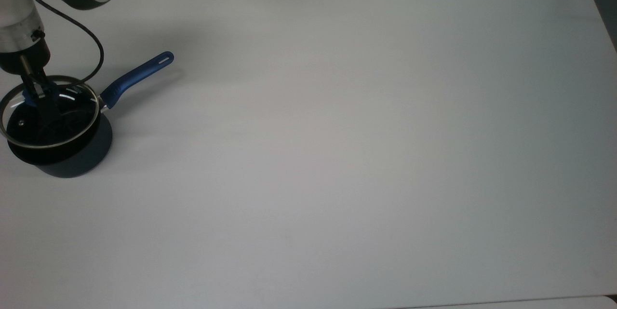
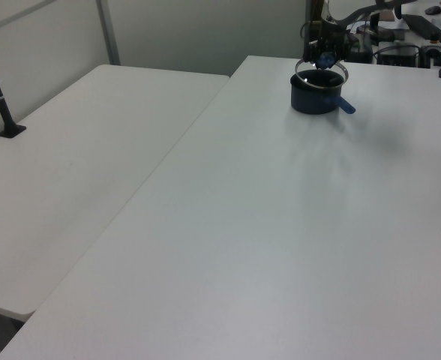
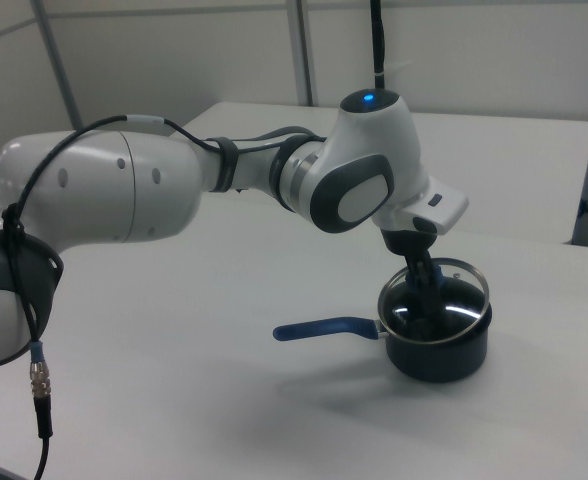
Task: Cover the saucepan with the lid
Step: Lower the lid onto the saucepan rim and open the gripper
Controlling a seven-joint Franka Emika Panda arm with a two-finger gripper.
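The saucepan (image 1: 82, 154) stands at the top view's left edge, black inside, its blue handle (image 1: 137, 76) pointing up and to the right. The glass lid (image 1: 72, 116) hangs just over the pan's mouth, slightly tilted and nearly centred on it. My gripper (image 1: 39, 99) reaches down from above and is shut on the lid's blue knob. In the right view the lid (image 3: 464, 290) sits a little above the saucepan (image 3: 439, 360), with the gripper (image 3: 426, 295) at its middle. In the left view the saucepan (image 2: 314, 101) is at the far end of the table, under the lid (image 2: 339, 69).
The white table (image 1: 337, 154) stretches wide to the top view's right of the pan. A black cable (image 1: 94, 58) loops from the arm beside the handle. A second white table (image 2: 78, 165) adjoins in the left view. Equipment stands beyond the far edge (image 2: 400, 52).
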